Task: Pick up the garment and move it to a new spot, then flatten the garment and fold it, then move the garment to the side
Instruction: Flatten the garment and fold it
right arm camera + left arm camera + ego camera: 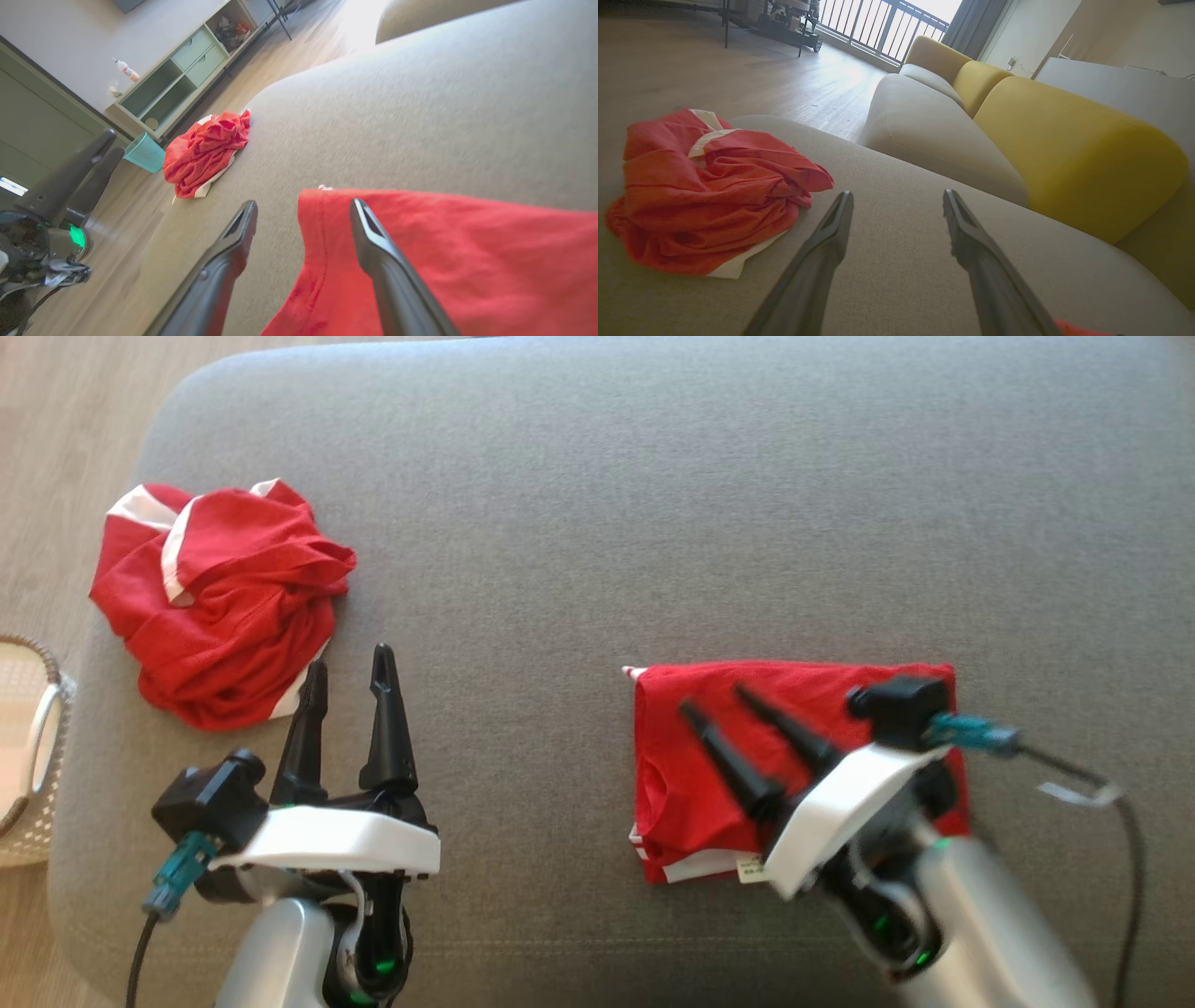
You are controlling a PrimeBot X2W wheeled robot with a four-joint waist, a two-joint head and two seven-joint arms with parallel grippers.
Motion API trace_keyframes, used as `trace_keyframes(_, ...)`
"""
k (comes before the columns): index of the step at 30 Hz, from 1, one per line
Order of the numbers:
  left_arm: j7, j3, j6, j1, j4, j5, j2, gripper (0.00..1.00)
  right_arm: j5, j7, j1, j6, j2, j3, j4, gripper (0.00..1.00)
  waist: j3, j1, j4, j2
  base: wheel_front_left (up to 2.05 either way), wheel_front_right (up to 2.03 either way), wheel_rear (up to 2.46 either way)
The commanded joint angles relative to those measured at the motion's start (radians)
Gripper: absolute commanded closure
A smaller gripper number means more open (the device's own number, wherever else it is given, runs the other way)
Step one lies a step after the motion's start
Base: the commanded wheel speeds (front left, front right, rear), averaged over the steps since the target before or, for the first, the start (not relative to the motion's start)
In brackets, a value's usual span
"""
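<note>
Your grey sofa seat [653, 504] carries two red garments. The folded garment [672, 775] lies flat on the seat's right part, near the front edge. The crumpled garment [224, 607] sits well apart at the left, by the rounded corner. Your right hand [717, 702] hangs over the folded garment's left half, fingers spread and gripping nothing; blur hides whether the tips touch cloth. Your left hand [350, 661], also spread and empty, points just beside the crumpled garment. A pale basket [42, 728] shows at far left.
</note>
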Motion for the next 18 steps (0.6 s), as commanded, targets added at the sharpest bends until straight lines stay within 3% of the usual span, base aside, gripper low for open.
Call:
trace_keyframes(1,-0.008,0.028,0.003,-0.040,-0.030,0.007,0.005,0.00,-0.036,-0.015,-0.054,0.000,0.006,-0.010,-0.059,0.00,-0.005,0.0000,-0.009,0.0000,0.00,0.00,0.00)
trace_keyframes(5,-0.008,0.033,0.001,-0.039,-0.032,0.015,0.005,0.00,-0.164,-0.035,-0.072,0.000,-0.002,-0.095,-0.131,0.00,-0.013,0.0000,-0.025,0.0000,0.00,0.00,0.00)
trace_keyframes(11,-0.008,0.035,-0.004,-0.040,-0.037,0.027,0.005,0.00,-0.349,-0.145,-0.053,0.000,-0.118,-0.175,-0.200,0.00,-0.020,0.0000,-0.046,0.0000,0.00,0.00,0.00)
trace_keyframes(15,-0.008,0.037,-0.006,-0.039,-0.043,0.037,0.005,0.00,-0.401,-0.242,-0.007,0.000,-0.152,-0.237,-0.198,0.00,-0.024,0.0000,-0.060,0.0000,0.00,0.00,0.00)
trace_keyframes(18,-0.008,0.038,-0.006,-0.035,-0.049,0.043,0.005,0.00,-0.411,-0.320,0.030,0.000,-0.143,-0.295,-0.180,0.00,-0.027,0.0000,-0.070,0.0000,0.00,0.00,0.00)
